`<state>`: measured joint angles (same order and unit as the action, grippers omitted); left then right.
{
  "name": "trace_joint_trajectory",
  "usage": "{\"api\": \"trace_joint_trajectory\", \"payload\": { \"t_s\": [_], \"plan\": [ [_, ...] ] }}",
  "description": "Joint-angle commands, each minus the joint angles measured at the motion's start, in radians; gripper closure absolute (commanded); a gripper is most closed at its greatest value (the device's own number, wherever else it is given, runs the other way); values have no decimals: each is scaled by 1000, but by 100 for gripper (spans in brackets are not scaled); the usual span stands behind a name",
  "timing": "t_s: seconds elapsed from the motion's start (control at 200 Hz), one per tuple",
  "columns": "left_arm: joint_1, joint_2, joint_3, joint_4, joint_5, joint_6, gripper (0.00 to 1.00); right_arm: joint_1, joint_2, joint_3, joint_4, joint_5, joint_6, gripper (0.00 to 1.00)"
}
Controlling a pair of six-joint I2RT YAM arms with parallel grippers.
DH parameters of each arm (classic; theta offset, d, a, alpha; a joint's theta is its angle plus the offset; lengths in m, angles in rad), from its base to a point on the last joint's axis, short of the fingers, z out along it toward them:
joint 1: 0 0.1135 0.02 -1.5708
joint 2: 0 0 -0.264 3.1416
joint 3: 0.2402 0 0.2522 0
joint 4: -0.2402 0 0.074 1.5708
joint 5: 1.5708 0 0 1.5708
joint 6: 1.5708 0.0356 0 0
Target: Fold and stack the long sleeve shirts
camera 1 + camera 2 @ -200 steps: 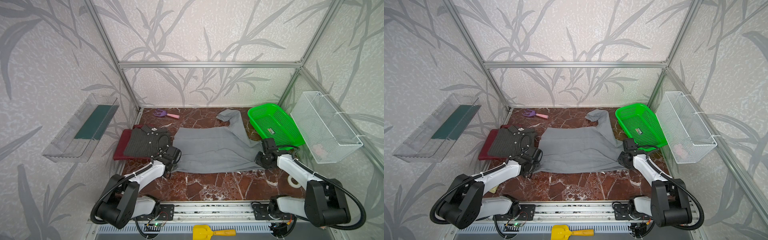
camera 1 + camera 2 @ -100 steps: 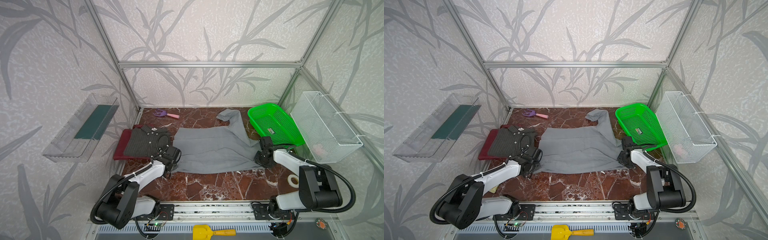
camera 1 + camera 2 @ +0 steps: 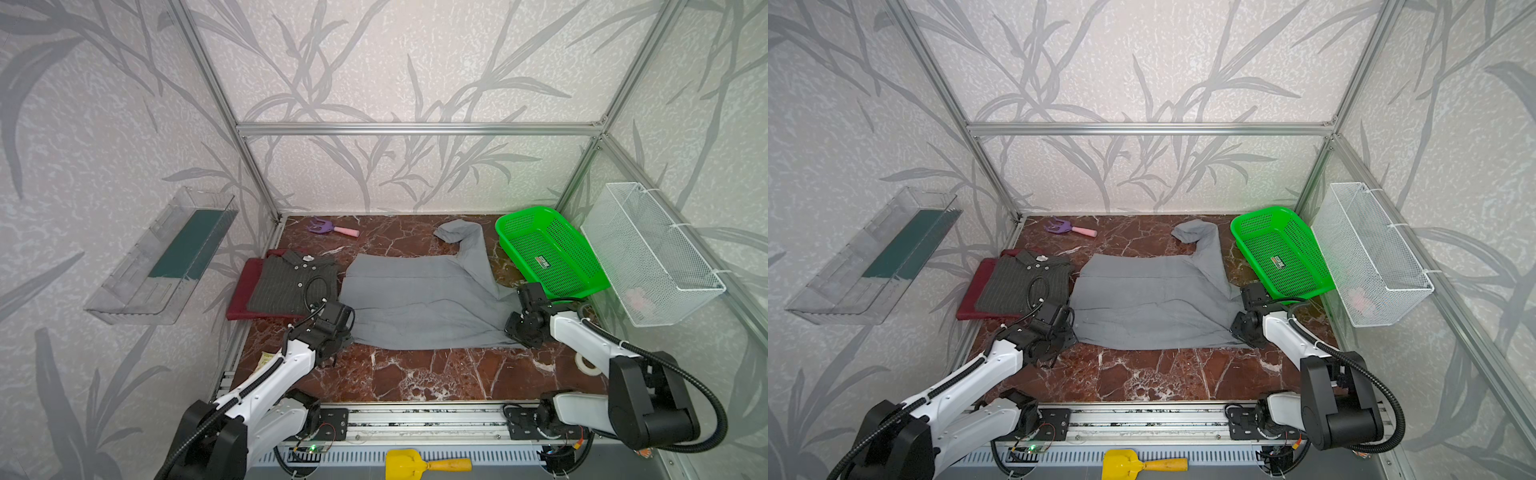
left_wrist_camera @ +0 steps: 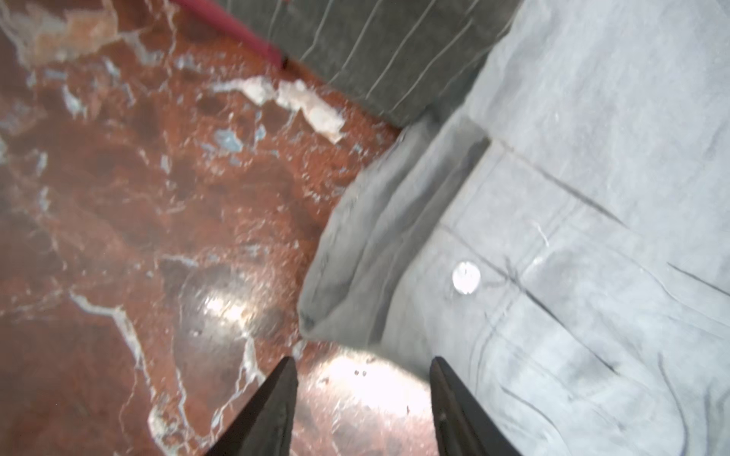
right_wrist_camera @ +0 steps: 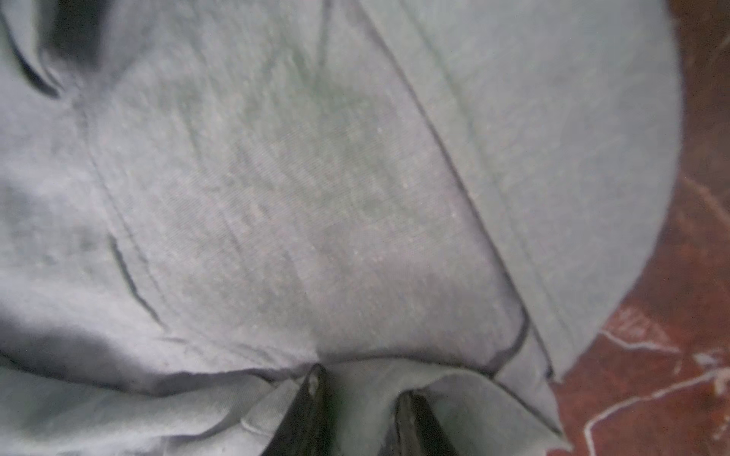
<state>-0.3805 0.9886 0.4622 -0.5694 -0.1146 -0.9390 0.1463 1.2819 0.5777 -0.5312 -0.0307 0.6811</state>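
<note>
While the left gripper (image 4: 362,359) is set low over the marble table (image 4: 118,197), its jaws are held apart and nothing is caught between them; bare marble is seen in the gap. One finger (image 4: 454,395) is seen over the edge of the light grey shirt (image 3: 415,307), and a folded corner of that shirt and a white button (image 4: 466,277) are found just ahead of the fingertips. Beyond that corner, farther from the gripper, the dark grey pinstriped shirt (image 3: 286,286) is seen folded on top of the maroon shirt (image 3: 245,286), just beside the light grey one. The right gripper (image 5: 361,381) is clenched on a raised fold at the opposite end of the light grey shirt, with cloth bunched between its fingers and creases drawn toward them. Between the two grippers the shirt is spread flat on the table. One sleeve is stretched away from the right gripper, alongside the green basket (image 3: 548,253), which is set just behind that gripper.
</note>
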Motion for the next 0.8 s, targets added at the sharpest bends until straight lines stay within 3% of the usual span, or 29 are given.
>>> {"api": "trace_joint_trajectory", "payload": {
  "t_s": [0.0,0.12,0.235,0.38,0.51,0.795],
  "plan": [
    [-16,-74,-35,-80,58,-72,45,33,-44,-48,-86,-40,28,69],
    [-36,-186,-4,-131,45,-70,45,38,-152,-57,-151,-66,23,68],
    [-37,-253,71,-165,-20,-5,42,39,-294,23,-241,6,-25,62],
    [-36,-194,208,-171,-123,124,34,33,-349,175,-262,64,-128,37],
    [-36,-54,356,-146,-183,248,13,33,-242,349,-234,17,-194,29],
    [-18,347,713,-136,-201,480,1,42,134,703,-152,28,-253,24]
  ]
}}
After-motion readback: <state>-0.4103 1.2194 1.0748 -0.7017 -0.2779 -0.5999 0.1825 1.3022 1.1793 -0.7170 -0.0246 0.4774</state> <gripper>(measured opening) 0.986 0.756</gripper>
